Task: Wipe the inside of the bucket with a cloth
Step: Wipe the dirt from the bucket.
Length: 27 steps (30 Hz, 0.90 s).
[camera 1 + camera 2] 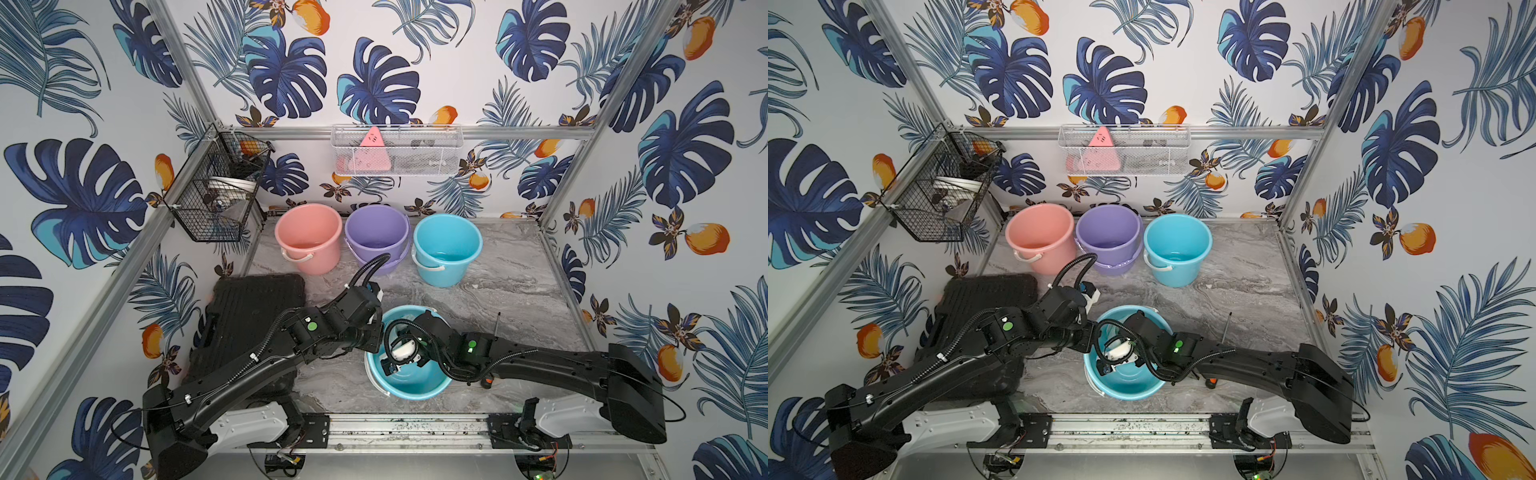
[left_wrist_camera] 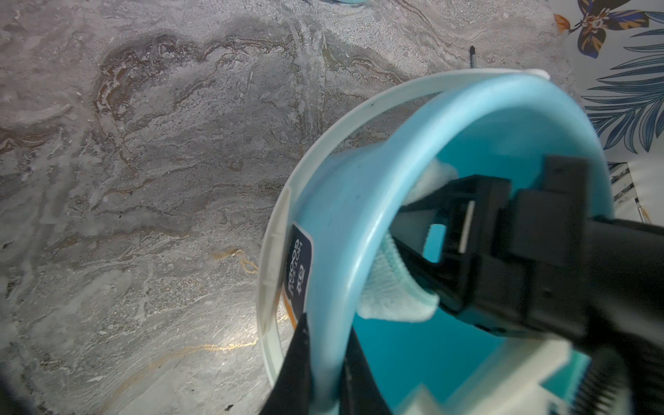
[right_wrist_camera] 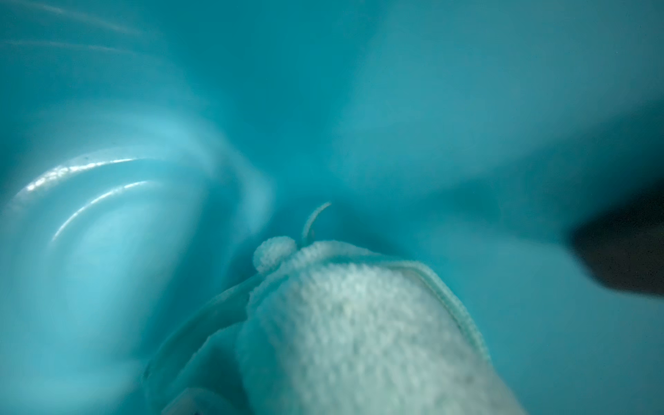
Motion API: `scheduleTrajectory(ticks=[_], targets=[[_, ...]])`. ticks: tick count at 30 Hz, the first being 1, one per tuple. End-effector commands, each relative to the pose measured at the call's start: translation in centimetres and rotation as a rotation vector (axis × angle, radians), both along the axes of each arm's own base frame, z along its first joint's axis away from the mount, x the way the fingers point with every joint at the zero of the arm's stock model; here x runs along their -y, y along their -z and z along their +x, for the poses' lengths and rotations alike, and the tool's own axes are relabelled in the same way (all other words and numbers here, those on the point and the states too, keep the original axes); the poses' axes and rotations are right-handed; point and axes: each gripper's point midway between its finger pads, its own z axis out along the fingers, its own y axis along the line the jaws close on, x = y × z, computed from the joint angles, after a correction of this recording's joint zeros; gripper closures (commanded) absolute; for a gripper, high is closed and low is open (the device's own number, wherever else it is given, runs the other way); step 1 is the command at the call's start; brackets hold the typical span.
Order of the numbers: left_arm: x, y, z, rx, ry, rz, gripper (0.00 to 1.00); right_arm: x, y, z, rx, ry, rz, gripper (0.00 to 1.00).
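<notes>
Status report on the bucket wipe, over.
Left pincer shut on bucket rim. Right pincer shut on cloth, inside bucket. Screwdriver lies outside, clear.

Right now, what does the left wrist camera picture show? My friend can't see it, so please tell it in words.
A blue bucket is pinched at its rim by the left tool, while the right tool reaches inside it holding a pale mint cloth. A grey marbled table lies behind the bucket.
</notes>
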Motion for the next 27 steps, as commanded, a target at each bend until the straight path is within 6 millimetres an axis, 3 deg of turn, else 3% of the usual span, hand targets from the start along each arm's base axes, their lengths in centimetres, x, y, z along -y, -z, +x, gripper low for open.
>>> scheduleTrajectory(ticks=[1, 7, 12, 18, 25, 27], targets=[[0.6, -0.3, 0.4, 0.015, -0.001, -0.026, 1.00, 2.4, -1.0, -1.0, -0.057, 0.032, -0.085, 1.00], [0.5, -0.3, 0.4, 0.014, -0.001, -0.025, 1.00, 5.1, -4.0, -1.9, -0.105, 0.068, -0.169, 1.00], [0.6, -0.4, 0.4, 0.014, 0.000, -0.027, 1.00, 6.6, -4.9, -2.1, -0.133, 0.114, -0.246, 1.00], [0.8, -0.5, 0.4, 0.013, 0.003, -0.028, 1.00, 6.7, -2.9, -1.5, -0.138, 0.143, -0.329, 1.00], [0.8, -0.6, 0.4, 0.015, 0.003, -0.026, 1.00, 4.9, 0.5, -1.2, -0.179, 0.130, -0.338, 1.00], [0.8, -0.6, 0.4, 0.016, 0.004, -0.025, 1.00, 4.9, 2.6, -1.4, -0.208, 0.125, -0.357, 1.00]])
